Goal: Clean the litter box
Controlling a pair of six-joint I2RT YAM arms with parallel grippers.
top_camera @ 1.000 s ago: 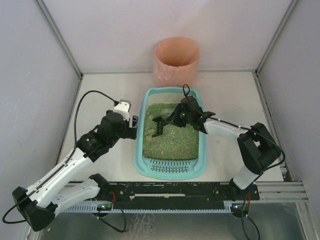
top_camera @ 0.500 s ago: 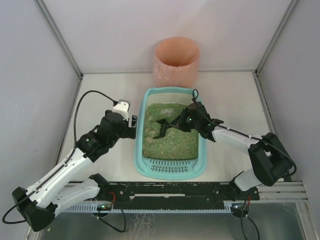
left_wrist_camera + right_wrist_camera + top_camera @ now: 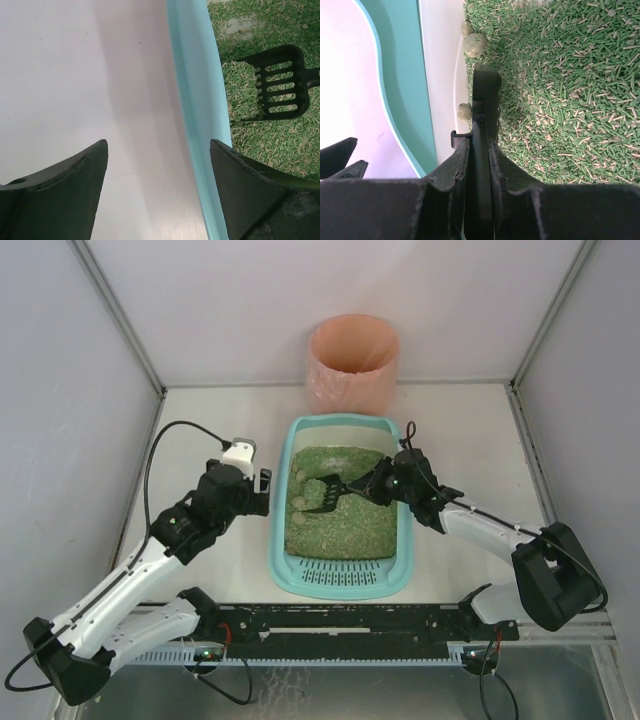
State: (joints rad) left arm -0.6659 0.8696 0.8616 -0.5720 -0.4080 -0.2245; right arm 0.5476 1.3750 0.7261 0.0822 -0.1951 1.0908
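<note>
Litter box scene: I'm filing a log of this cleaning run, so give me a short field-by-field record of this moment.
litter box: teal tray, green granules, grate at near end
scoop: black, slotted, head over the granules near the left wall
right gripper: shut on the scoop's handle
left gripper: open, empty, at the box's left rim
clumps: several along the left inner wall
bin: pink-orange, round, past the far end

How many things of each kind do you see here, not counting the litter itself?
litter box: 1
scoop: 1
bin: 1
robot hands, left hand and right hand: 2
Total: 5
</note>
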